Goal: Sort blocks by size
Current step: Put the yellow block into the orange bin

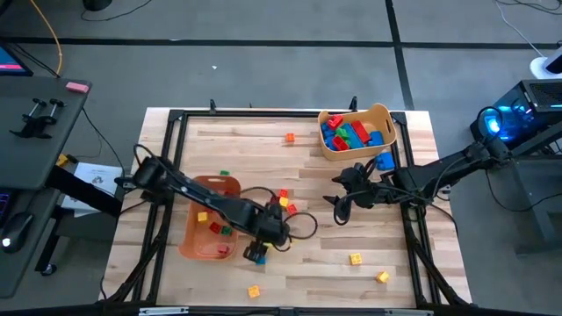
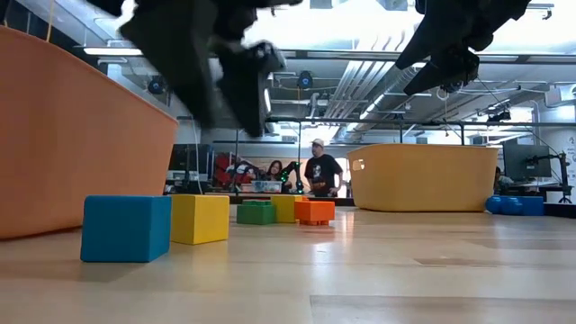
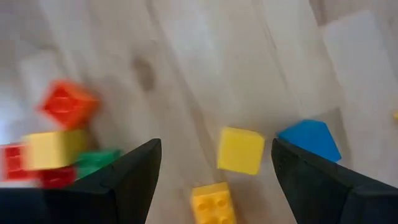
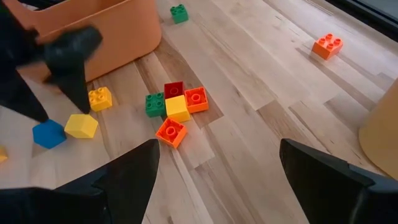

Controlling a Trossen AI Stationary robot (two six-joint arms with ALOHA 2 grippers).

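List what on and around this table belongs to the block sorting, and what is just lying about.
Job:
- loose blocks
- blue block
- sorted blocks
- orange bin and tan bin
- left gripper, open

Lying about:
- pink item
- papers

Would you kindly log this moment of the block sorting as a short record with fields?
left gripper: open, holding nothing, above a blue cube and a yellow cube beside the left bin
right gripper: open, empty, over bare table near the right bin
left bin contents: a few small bricks
right bin contents: larger bricks
loose cluster: red, green, yellow, orange bricks mid-table
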